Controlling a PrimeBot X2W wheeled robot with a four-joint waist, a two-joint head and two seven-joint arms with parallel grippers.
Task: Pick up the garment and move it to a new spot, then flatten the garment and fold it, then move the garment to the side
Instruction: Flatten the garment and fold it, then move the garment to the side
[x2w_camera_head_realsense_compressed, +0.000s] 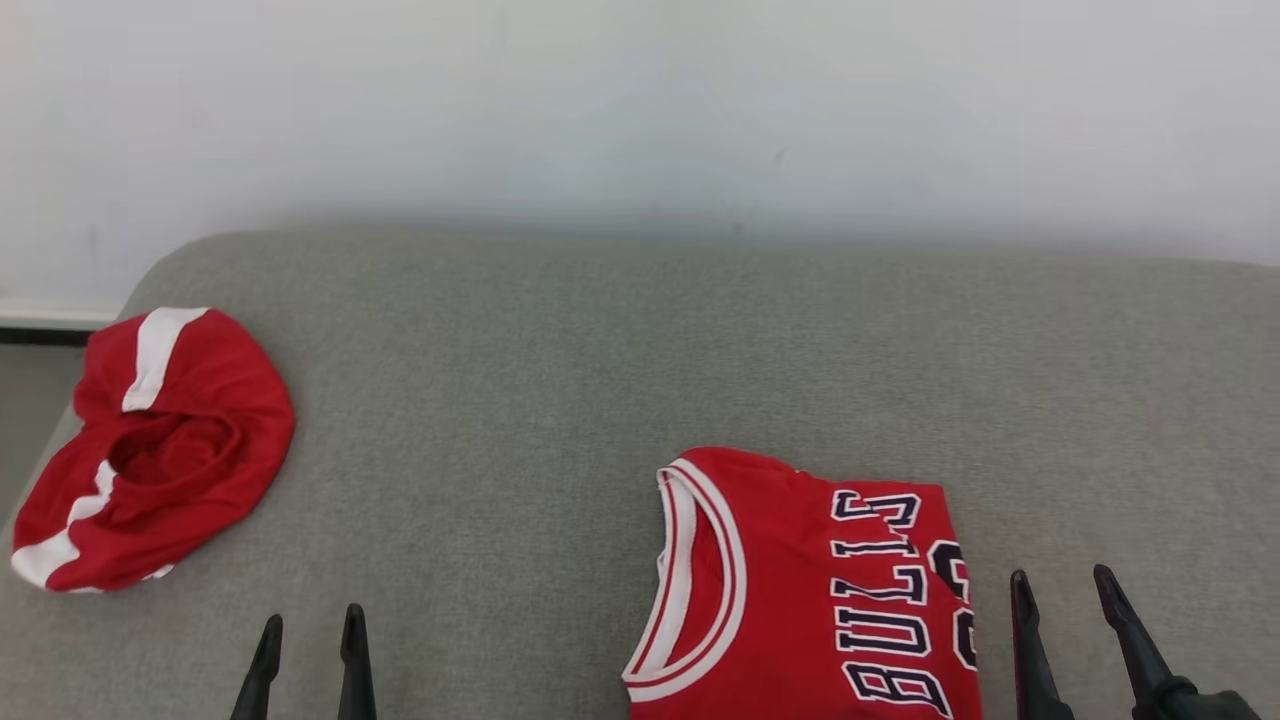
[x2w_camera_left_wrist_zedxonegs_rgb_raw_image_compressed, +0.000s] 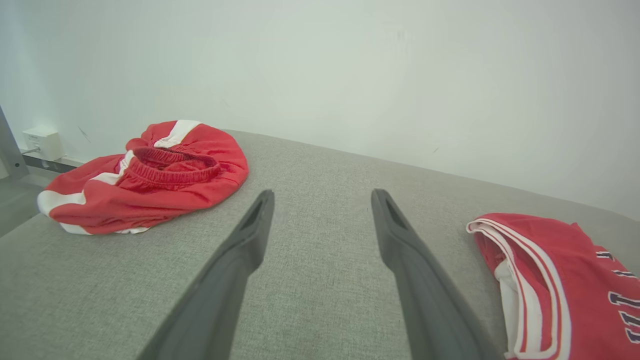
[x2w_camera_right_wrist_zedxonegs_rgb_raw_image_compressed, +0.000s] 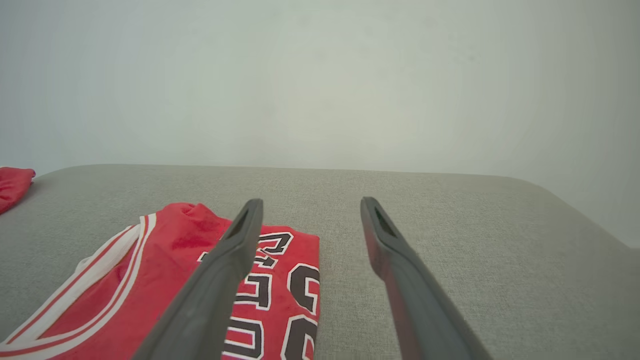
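Note:
A red jersey, the garment (x2w_camera_head_realsense_compressed: 800, 590), lies folded on the grey padded surface (x2w_camera_head_realsense_compressed: 600, 350) at the near middle-right, with its white-trimmed neckline to the left and dark "BULLS" lettering facing up. My right gripper (x2w_camera_head_realsense_compressed: 1060, 590) stands open just right of it, holding nothing. In the right wrist view the open right gripper (x2w_camera_right_wrist_zedxonegs_rgb_raw_image_compressed: 311, 205) hovers over the jersey's (x2w_camera_right_wrist_zedxonegs_rgb_raw_image_compressed: 150, 260) right edge. My left gripper (x2w_camera_head_realsense_compressed: 312, 625) is open and empty at the lower left, well apart from the jersey. The left wrist view has the left gripper (x2w_camera_left_wrist_zedxonegs_rgb_raw_image_compressed: 322, 200) over bare fabric, the jersey (x2w_camera_left_wrist_zedxonegs_rgb_raw_image_compressed: 560, 270) to its right.
Crumpled red shorts with white stripes (x2w_camera_head_realsense_compressed: 170, 440) sit at the surface's far left corner, also seen as the shorts (x2w_camera_left_wrist_zedxonegs_rgb_raw_image_compressed: 150, 185) in the left wrist view. A pale wall (x2w_camera_head_realsense_compressed: 640, 120) runs behind the surface. The rounded left edge drops to the floor.

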